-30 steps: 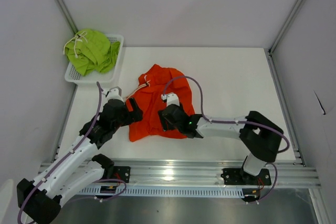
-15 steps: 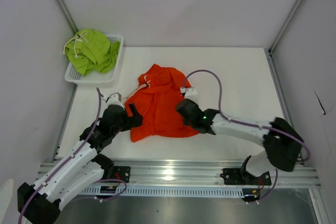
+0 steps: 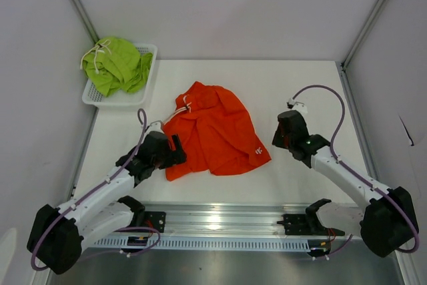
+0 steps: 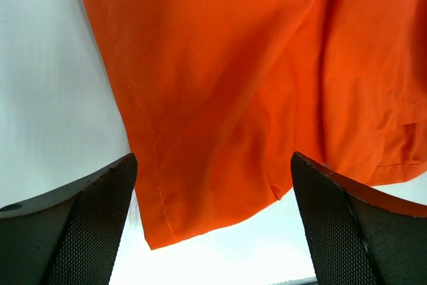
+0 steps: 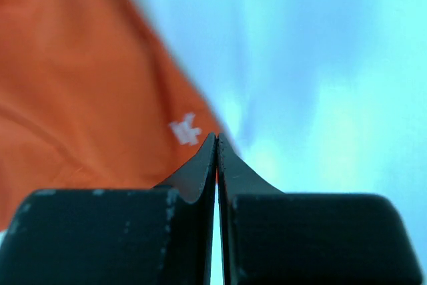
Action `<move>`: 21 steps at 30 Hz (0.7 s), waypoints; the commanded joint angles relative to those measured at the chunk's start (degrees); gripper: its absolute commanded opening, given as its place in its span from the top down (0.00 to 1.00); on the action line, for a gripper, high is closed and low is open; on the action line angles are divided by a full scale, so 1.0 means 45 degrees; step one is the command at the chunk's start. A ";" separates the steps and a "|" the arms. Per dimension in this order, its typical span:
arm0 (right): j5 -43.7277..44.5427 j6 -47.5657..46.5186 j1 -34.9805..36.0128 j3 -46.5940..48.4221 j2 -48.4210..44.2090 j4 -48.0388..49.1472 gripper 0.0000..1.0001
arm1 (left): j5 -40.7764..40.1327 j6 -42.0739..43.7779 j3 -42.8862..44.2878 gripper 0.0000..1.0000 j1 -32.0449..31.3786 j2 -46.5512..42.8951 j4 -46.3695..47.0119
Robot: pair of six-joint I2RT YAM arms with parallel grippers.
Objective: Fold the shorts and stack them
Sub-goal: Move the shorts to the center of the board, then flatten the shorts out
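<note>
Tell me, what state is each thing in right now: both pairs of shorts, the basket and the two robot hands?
orange shorts: spread on the table, rumpled, not folded, held by neither hand
green shorts: bunched up in the basket
basket: upright, holding the green shorts
left hand: open, at the shorts' near-left hem
right hand: shut, empty, right of the orange shorts

The white-and-black left arm [image 3: 100,195] angles forward and rightward from its base. Its black two-finger left end effector [image 4: 213,165] is spread wide, with the mesh-textured fingers [image 4: 87,225] far apart. The white-and-black right arm [image 3: 343,171] extends forward-left, and its black right end effector [image 5: 217,143] has its fingers pressed flat together.
</note>
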 commanded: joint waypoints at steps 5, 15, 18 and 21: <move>-0.2632 -0.0526 -0.0603 -0.0796 -0.0098 0.1391 0.76 | 0.0255 -0.0196 0.0064 0.04 0.0061 0.1204 0.1098; -0.3256 -0.0413 0.3089 0.0142 0.1562 0.2075 0.59 | 0.0352 -0.0371 -0.0366 0.14 0.0080 0.1655 0.1957; -0.3375 0.1167 0.3578 -0.0403 0.1642 0.2757 0.57 | 0.0586 -0.0449 -0.0854 0.21 0.0080 0.1343 0.2582; -0.3376 0.2808 0.4008 -0.1477 0.1330 0.4573 0.50 | 0.0665 -0.0430 -0.1050 0.41 0.0060 0.1479 0.2817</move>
